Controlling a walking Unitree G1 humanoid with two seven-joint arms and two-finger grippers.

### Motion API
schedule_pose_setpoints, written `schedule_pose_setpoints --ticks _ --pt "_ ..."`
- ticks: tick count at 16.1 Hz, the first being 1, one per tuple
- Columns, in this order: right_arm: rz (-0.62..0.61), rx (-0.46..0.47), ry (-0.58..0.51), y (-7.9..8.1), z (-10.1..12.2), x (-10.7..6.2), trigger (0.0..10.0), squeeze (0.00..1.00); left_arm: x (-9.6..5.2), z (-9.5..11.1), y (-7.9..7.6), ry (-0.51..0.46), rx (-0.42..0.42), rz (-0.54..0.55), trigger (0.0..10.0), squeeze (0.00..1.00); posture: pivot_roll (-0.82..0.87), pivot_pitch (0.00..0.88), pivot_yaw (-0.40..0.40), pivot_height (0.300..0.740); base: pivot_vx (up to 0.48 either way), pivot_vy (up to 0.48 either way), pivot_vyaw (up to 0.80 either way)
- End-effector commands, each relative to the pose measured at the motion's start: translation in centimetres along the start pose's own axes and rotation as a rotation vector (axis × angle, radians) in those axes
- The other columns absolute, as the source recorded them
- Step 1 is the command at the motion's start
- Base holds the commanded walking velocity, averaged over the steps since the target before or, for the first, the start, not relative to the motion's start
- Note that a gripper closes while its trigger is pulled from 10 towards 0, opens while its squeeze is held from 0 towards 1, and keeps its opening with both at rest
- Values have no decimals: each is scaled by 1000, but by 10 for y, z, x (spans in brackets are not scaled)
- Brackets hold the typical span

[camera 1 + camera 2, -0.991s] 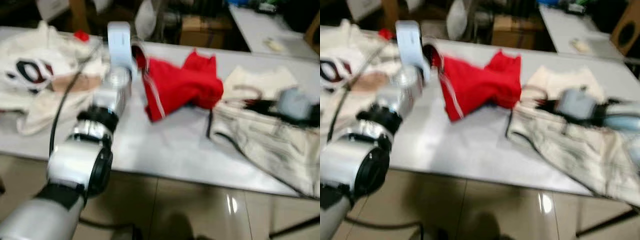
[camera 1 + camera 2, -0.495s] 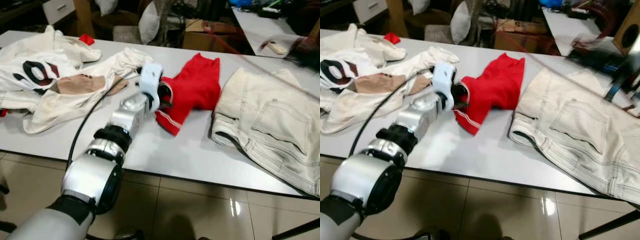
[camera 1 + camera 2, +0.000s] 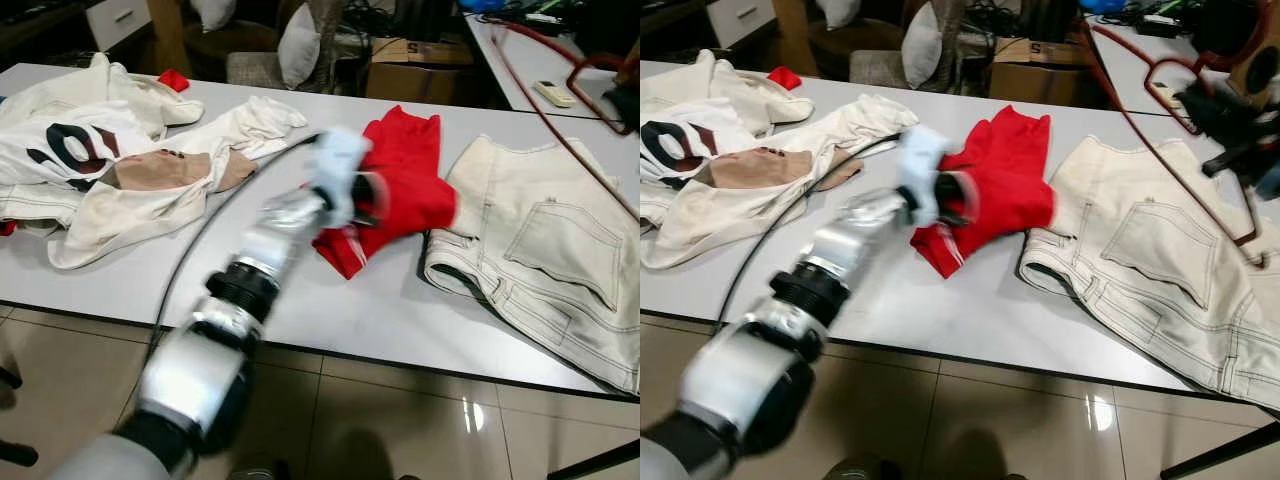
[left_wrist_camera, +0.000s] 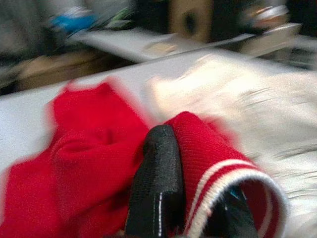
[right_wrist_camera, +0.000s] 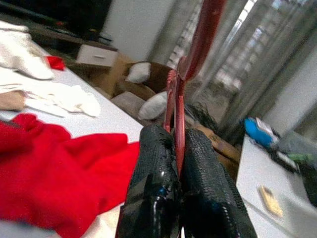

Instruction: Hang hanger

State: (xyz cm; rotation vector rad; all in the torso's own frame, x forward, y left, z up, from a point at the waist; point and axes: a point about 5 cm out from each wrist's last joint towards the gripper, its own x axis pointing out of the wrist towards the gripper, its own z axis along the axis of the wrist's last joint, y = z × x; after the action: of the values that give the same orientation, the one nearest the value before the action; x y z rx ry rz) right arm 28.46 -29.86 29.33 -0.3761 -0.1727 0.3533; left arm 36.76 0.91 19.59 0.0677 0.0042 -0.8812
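Observation:
A red hanger (image 3: 1160, 125) of thin wire hangs in the air over the table's far right, above the cream jeans (image 3: 540, 260). My right gripper (image 5: 177, 144) is shut on the red hanger (image 5: 190, 54); in the right eye view it is a dark blur at the right edge (image 3: 1240, 120). A red garment (image 3: 405, 165) lies crumpled mid-table. My left gripper (image 3: 368, 198) is shut on its white-striped hem (image 4: 223, 183), which wraps over one black finger (image 4: 156, 188) and is lifted off the table. The left arm is motion-blurred.
White and cream garments (image 3: 100, 160) are spread over the left of the grey table (image 3: 400, 320). A second table (image 3: 520, 60), boxes and cushions stand behind. Tiled floor lies below the near table edge.
My left arm has swung right, dragging the red garment's hem toward the jeans. The right gripper with the hanger has risen at the upper right. The camera shifted over the last second.

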Motion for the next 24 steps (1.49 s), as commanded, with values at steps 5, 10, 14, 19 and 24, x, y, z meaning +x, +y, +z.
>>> schedule_pose_setpoints --ticks 5,10,14,19,24 --pt "-171 111 88 15 -23 25 10000 0 -14 27 -58 -27 155 -392 10000 1000 -104 0 26 740 0 0 0" --pt "-193 251 195 48 -53 43 10000 0 -43 -9 -63 255 708 -546 10000 1000 -79 0 -4 740 0 0 0" --pt "-151 265 181 69 -53 54 10000 0 -70 -16 -55 362 701 -646 10000 1000 -85 0 -10 740 0 0 0" --pt "-116 306 54 102 -42 51 10000 0 -106 -22 -45 319 535 -635 10000 1000 -86 0 -2 740 0 0 0" --pt "-238 519 -83 116 -40 55 10000 0 -99 -25 -20 268 651 -303 10000 1000 -79 0 0 740 0 0 0"
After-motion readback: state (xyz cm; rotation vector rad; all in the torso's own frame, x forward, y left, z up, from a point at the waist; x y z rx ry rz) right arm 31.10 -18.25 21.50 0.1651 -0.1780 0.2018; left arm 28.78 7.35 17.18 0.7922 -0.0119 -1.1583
